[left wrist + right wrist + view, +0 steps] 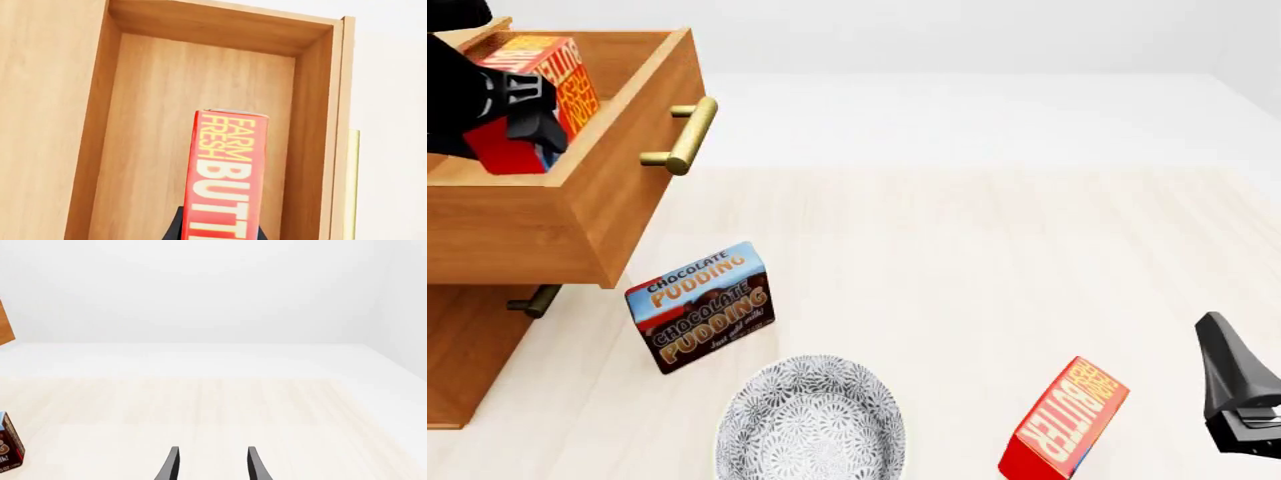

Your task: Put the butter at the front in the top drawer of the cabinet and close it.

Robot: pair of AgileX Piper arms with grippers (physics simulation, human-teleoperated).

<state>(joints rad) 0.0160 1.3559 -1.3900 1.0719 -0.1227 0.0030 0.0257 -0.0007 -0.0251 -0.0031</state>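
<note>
The cabinet (pixel 465 350) stands at the left with its top drawer (pixel 627 185) pulled out. My left gripper (pixel 518 125) is shut on a red butter box (pixel 554 75) and holds it over the drawer's open inside. In the left wrist view the butter (pixel 230 165) points down toward the drawer's bare wooden floor (pixel 153 130), with the gripper (pixel 217 235) at its near end. A second, identical butter box (pixel 1065 420) lies on the table at the front right. My right gripper (pixel 1234 395) hovers open beside it, and its fingers (pixel 172 465) hold nothing.
A chocolate pudding box (pixel 701 307) leans on the table in front of the cabinet, also at the edge of the right wrist view (pixel 8 447). A patterned grey bowl (pixel 811 420) sits at the front. The lower drawer's handle (pixel 534 300) shows under the open drawer, whose brass handle (pixel 683 135) juts right.
</note>
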